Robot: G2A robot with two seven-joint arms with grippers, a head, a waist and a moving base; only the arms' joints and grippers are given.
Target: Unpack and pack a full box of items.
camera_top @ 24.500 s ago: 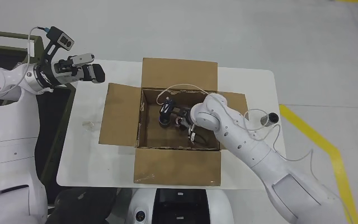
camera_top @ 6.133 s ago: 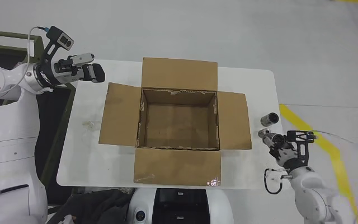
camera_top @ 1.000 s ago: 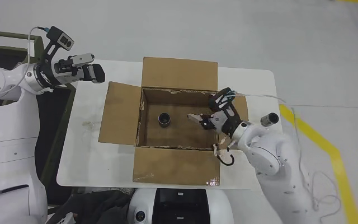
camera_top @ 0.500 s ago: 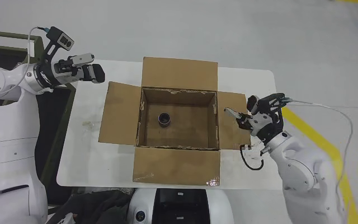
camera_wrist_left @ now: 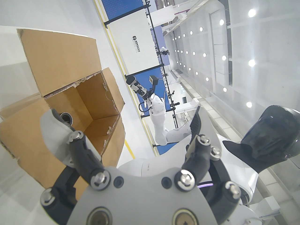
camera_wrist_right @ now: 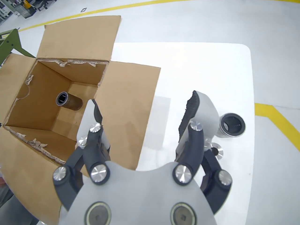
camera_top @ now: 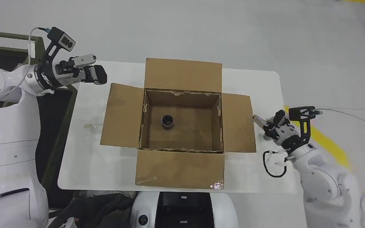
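Right fingers point(camera_wrist_right: 206, 108) gape wide and empty just beside the metal cylinder point(camera_wrist_right: 232, 125); left fingers point(camera_wrist_left: 56, 127) likewise stand apart, empty.

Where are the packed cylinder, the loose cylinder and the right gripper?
packed cylinder point(camera_wrist_right: 72, 104): right wrist view, its side wall.
loose cylinder point(camera_wrist_right: 232, 124): right wrist view, its dark open end.
right gripper point(camera_wrist_right: 144, 100): right wrist view, midway between fingertips.

Ceiling lamps point(camera_wrist_left: 252, 13) give bright, even light; soft shadow in the box point(camera_top: 182, 74); wrist-view edges bend.
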